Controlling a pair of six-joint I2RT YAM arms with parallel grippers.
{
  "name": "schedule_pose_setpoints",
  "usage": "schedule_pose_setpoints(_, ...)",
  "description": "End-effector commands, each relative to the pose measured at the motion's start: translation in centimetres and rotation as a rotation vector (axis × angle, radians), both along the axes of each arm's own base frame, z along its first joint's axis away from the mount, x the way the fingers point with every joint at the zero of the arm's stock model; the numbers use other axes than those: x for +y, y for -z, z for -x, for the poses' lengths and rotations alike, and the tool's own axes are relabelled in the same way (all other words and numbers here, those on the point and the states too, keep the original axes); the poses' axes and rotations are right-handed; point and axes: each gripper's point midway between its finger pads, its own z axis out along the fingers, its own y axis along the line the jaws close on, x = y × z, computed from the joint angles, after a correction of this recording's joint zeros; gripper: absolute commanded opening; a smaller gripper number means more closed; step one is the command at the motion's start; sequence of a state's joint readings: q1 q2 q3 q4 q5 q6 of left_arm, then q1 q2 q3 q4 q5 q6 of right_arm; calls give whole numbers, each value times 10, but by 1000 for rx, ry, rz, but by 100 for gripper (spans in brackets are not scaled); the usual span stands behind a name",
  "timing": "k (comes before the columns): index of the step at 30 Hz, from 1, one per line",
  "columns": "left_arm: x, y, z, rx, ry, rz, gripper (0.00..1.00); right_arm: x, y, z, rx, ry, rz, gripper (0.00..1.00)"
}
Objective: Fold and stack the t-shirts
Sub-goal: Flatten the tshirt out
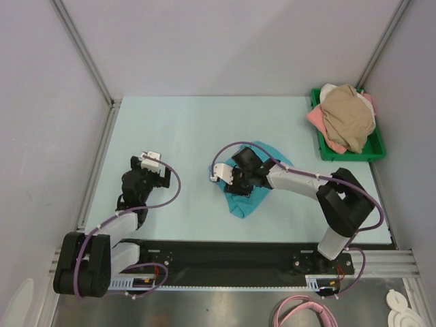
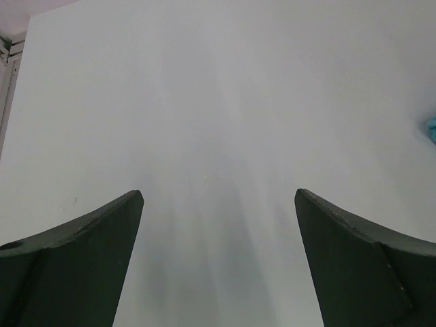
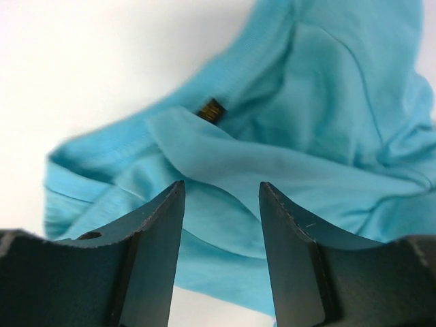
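A teal t-shirt (image 1: 240, 204) lies crumpled on the pale table near the middle, partly under my right arm. My right gripper (image 1: 236, 185) hovers low over it. In the right wrist view its fingers (image 3: 221, 185) stand apart, with a soft fold of the teal t-shirt (image 3: 320, 102) lying between and beyond the tips; nothing is pinched. A small dark label (image 3: 212, 110) shows at the neck. My left gripper (image 1: 158, 176) rests at the left, wide open (image 2: 219, 193) over bare table; a sliver of the teal t-shirt (image 2: 432, 128) shows at the right edge of its view.
A green tray (image 1: 347, 155) at the back right holds a heap of t-shirts: tan (image 1: 349, 116) on top, pink (image 1: 317, 117) and white (image 1: 329, 88) under it. Metal frame posts and grey walls bound the table's left, back and right sides.
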State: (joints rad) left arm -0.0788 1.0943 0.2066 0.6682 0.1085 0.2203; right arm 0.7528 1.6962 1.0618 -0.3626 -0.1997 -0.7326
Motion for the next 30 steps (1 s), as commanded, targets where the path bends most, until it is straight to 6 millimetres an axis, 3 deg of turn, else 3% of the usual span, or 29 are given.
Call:
schedule_pose_setpoints(1,2,-20,-10,-51,-1,-5,100,11,-10,11,-30,-55,-1,53)
schedule_pose_setpoints(8,3,-19,-12,-46,-4,-5,100,22,-6,10,-61,-59,15,50)
schedule_pose_setpoints(11,2,-19,-12,-45,-4,-5,100,22,0,2,-84,-42,31,35)
schedule_pose_setpoints(12,3,-19,-12,-43,-7,-3,100,24,-1,-2,-93,-35,31,23)
schedule_pose_setpoints(15,4,-19,-12,-43,-10,-7,100,24,-2,-9,-111,-18,44,0)
schedule_pose_setpoints(18,3,-19,-12,-46,-11,-5,100,25,-22,-15,-169,-11,23,0)
schedule_pose_setpoints(20,4,-19,-12,-46,-16,-4,100,25,-45,-24,-245,6,-4,0)
schedule_pose_setpoints(21,5,-20,-12,-49,-19,-4,100,20,-72,-33,-338,16,-15,0)
schedule_pose_setpoints(23,4,-21,-11,-55,-13,-3,100,18,-103,-44,-451,29,-52,0)
schedule_pose_setpoints(26,3,-22,-7,-67,1,-9,100,6,-177,-60,-637,82,-149,0)
schedule_pose_setpoints(27,0,-21,-6,-68,26,-9,100,3,-208,-60,-682,102,-214,0)
schedule_pose_setpoints(30,-17,-14,-2,-20,129,-11,100,-10,-275,-65,-779,166,-333,0)
